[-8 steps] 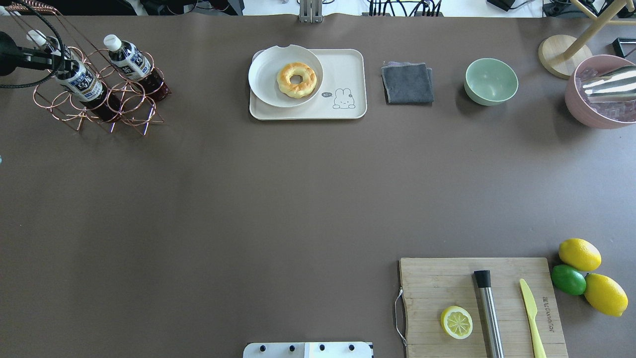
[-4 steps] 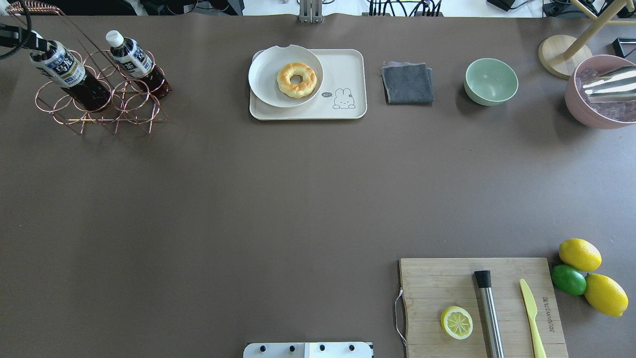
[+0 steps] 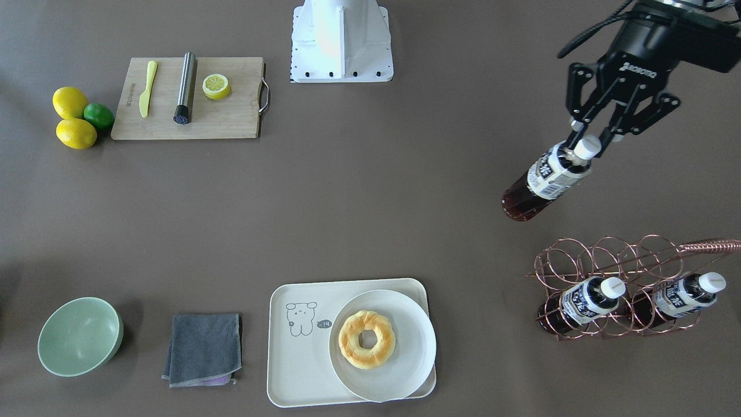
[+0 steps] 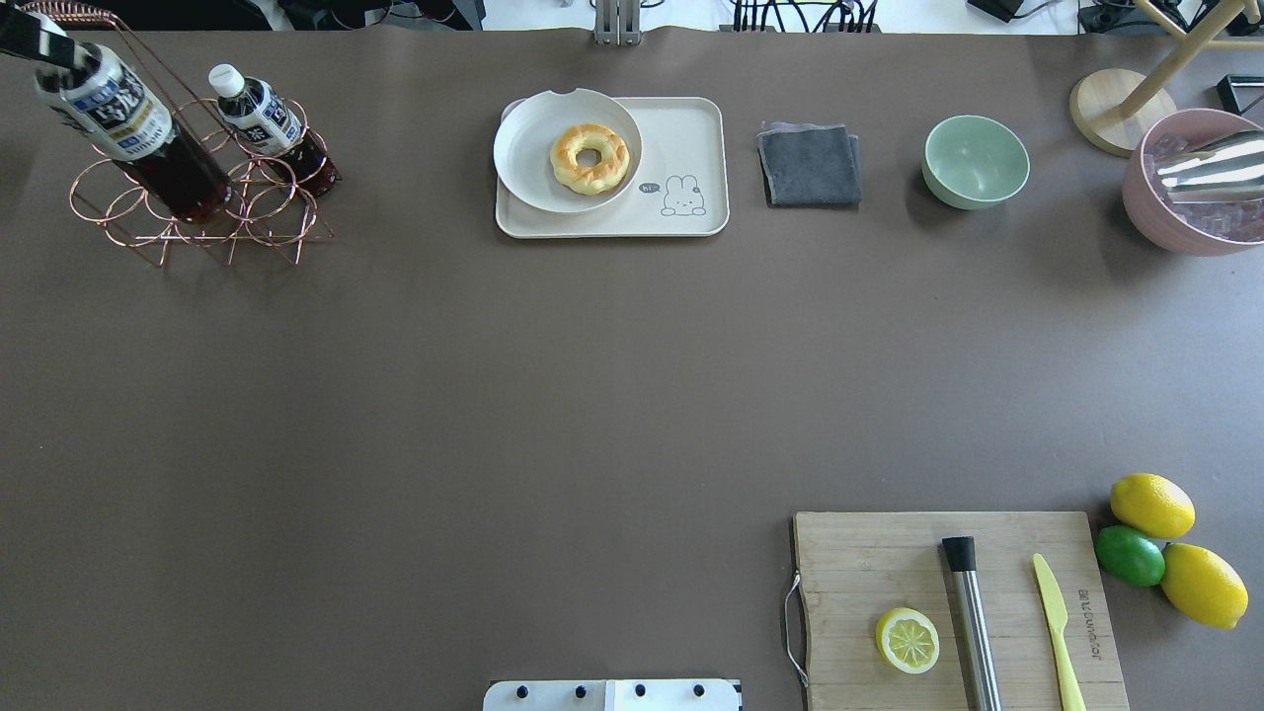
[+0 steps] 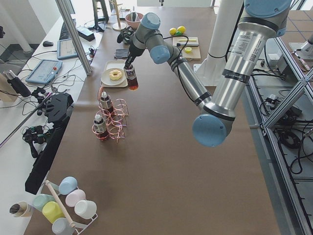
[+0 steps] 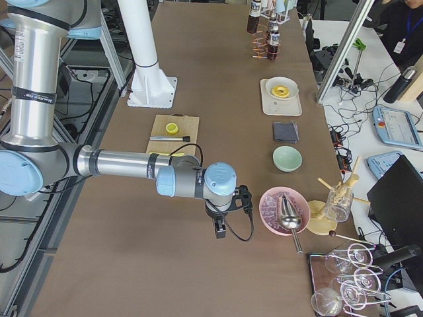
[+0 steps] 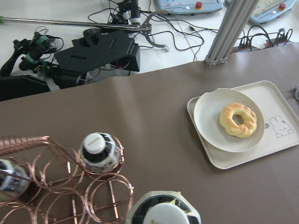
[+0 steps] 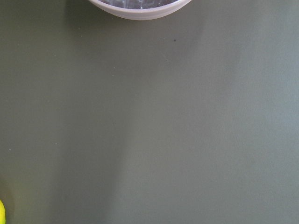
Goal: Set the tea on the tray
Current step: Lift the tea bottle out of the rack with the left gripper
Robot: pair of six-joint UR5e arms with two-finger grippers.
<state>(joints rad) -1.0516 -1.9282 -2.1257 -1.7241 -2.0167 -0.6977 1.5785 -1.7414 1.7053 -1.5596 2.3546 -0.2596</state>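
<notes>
Upper right of the front-facing frame: the tea (image 3: 547, 179) hangs from my left gripper (image 3: 586, 147), whose jaws pinch the bottle at its white cap. The bottle tilts, cap up at my fingers, and its long axis runs down toward the frame's lower left. It hangs apart from the copper rack (image 3: 709, 247), where 2 matching bottles sit.

The tray (image 3: 295, 370) lies well apart, toward the lower centre of that frame, so the carry runs down and left. A white plate (image 3: 405, 370) bearing 1 doughnut (image 3: 366, 339) fills the tray's right side, the side nearer the bottle. As I judge it, the tea must pass the plate to reach the bare part by the bear drawing.

My left arm is by far the nearer. My right gripper (image 6: 219, 229) hangs at the table's other end, beside a pink bowl (image 8: 140, 14), and I cannot tell how its jaws stand.

From overhead, the upper-left edge cuts off my left gripper. My left wrist camera catches the cap and the bottle's shoulders at the lower edge. How high the bottle's base hangs above the table is hard to make out.
</notes>
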